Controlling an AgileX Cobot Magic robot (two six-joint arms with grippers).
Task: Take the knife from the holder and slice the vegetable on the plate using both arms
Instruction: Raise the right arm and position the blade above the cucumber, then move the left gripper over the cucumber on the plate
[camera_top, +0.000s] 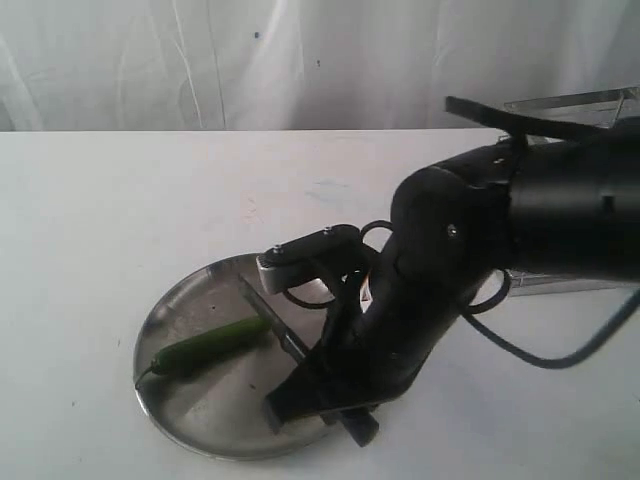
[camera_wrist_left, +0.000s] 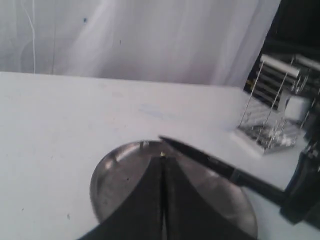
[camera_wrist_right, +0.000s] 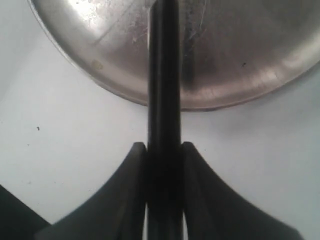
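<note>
The steel plate (camera_top: 200, 405) lies near the table's front, and the green vegetable (camera_top: 210, 345) lies across its left side. My right gripper (camera_top: 325, 405) is shut on the black knife (camera_top: 262, 305) by its handle at the plate's right rim. The blade reaches over the plate to just beside the vegetable's right end. The right wrist view shows the knife (camera_wrist_right: 163, 90) clamped in the gripper (camera_wrist_right: 164, 147), above the plate (camera_wrist_right: 240, 50). My left gripper (camera_wrist_left: 163, 160) is shut, its fingers covering the middle of the plate (camera_wrist_left: 120, 175) and hiding the vegetable. The knife (camera_wrist_left: 210, 160) crosses just beyond it.
The wire holder (camera_wrist_left: 272, 110) stands at the back right of the white table, mostly hidden behind the right arm (camera_top: 560, 210) in the exterior view. A white curtain hangs behind the table. A black cable (camera_top: 560, 355) loops from the right arm.
</note>
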